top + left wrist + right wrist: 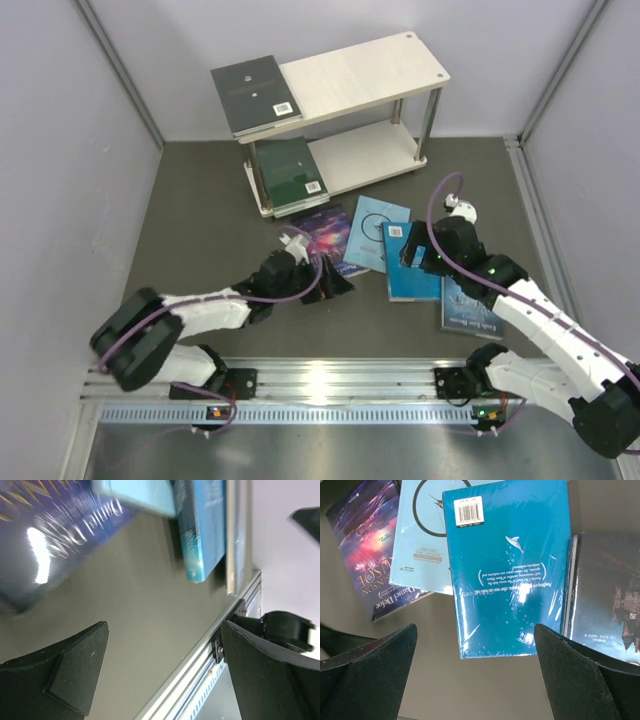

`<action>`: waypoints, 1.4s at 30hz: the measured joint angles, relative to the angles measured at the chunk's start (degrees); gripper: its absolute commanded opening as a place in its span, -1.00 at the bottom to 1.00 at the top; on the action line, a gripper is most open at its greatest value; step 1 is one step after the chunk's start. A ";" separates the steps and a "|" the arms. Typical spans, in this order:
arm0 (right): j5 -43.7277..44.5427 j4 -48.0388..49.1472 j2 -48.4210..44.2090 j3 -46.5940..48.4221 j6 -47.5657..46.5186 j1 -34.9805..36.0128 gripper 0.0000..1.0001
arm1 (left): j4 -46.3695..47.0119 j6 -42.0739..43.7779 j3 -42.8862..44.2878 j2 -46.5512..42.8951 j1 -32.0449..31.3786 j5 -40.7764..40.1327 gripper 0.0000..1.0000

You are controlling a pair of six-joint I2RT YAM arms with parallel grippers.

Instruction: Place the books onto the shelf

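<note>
Overhead view of a dark counter [200, 220] with a pale two-tier shelf [360, 70] standing at the back. A black book [256, 93] lies flat on the left end of the shelf's top board. A dark green book [290, 172] lies flat on the lower board, with a pale edge showing beneath it — whether that is another book cannot be told.

Four books lie on the counter in front of the shelf, overlapping in a row. From left to right they are a starry purple book [322, 232], a light blue book [377, 228], a bright blue book [412, 268] with a white barcode label, and a dark blue book [468, 308] partly covered by the right arm.

The left tool [165, 635] is turned sideways, low by the starry purple book's near corner, its jaws spread wide and holding nothing; its own view is blurred. The right tool [475, 630] hangs above the bright blue book — jaws wide apart, empty. Most cover text is too small to read.
</note>
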 measured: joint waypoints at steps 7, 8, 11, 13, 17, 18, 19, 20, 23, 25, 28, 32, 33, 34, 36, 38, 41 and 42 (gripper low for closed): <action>0.33 -1.51 -2.64 0.00 -0.68 -1.20 0.99 | 19.58 -8.63 8.11 25.66 -10.23 -4.70 0.98; 0.35 -1.55 -3.13 0.00 -0.81 -1.36 0.99 | 23.04 -10.36 9.99 29.00 -11.28 -5.66 0.98; 0.39 -1.57 -4.33 0.00 -1.01 -1.55 1.00 | 30.38 -14.27 14.21 36.26 -13.33 -8.52 0.98; 0.37 -1.60 -4.87 -0.02 -1.07 -1.68 1.00 | 33.83 -16.57 16.87 40.11 -14.40 -10.23 0.98; 0.39 -1.62 -5.77 -0.11 -1.53 -1.99 0.99 | 35.74 -19.21 21.49 44.35 -15.93 -11.89 0.85; 0.39 -1.62 -5.92 -0.11 -1.64 -2.12 1.00 | 35.71 -19.54 22.38 45.03 -16.26 -12.22 0.73; 0.42 -1.62 -6.05 -0.13 -1.70 -2.27 1.00 | 35.41 -19.69 23.15 45.59 -16.59 -12.66 0.56; 0.39 -1.60 -6.14 -0.20 -1.79 -2.40 1.00 | 34.99 -19.91 23.52 46.01 -16.83 -13.00 0.11; 0.35 -1.53 -6.27 -0.90 -2.03 -2.62 0.99 | 33.86 -21.44 23.76 47.78 -17.20 -13.90 -1.00; 0.11 -1.57 -6.27 -1.57 -2.05 -2.69 0.99 | 35.98 -23.12 23.93 48.28 -17.14 -13.51 -1.00; -0.26 -1.60 -6.29 -1.95 -2.05 -2.95 0.99 | 35.39 -23.19 23.85 47.63 -17.33 -13.79 -1.00; -1.99 -1.53 -7.23 -1.99 -2.08 -3.02 0.99 | 29.20 -20.61 22.38 42.14 -17.33 -14.21 -1.00; -3.23 -1.25 -8.04 -2.05 -2.08 -3.04 1.00 | 26.58 -19.80 21.62 39.80 -17.31 -14.45 -1.00; -4.63 -0.55 -9.05 -2.34 -2.05 -3.06 0.99 | 23.12 -18.51 20.57 36.57 -17.31 -15.04 -1.00; -7.23 1.03 -11.23 -3.15 -1.99 -3.04 0.99 | 16.00 -16.11 18.86 30.36 -17.20 -16.31 -1.00; -9.68 2.82 -13.40 -4.59 -1.49 -3.06 0.99 | 10.21 -14.08 16.90 24.28 -16.96 -17.81 -1.00; -12.76 4.90 -15.43 -7.30 -0.26 -3.06 0.99 | 3.98 -11.63 13.31 14.95 -16.09 -20.44 -1.00; -13.79 5.55 -15.58 -8.02 0.24 -3.06 1.00 | 2.69 -11.23 12.50 12.70 -15.69 -21.03 -1.00</action>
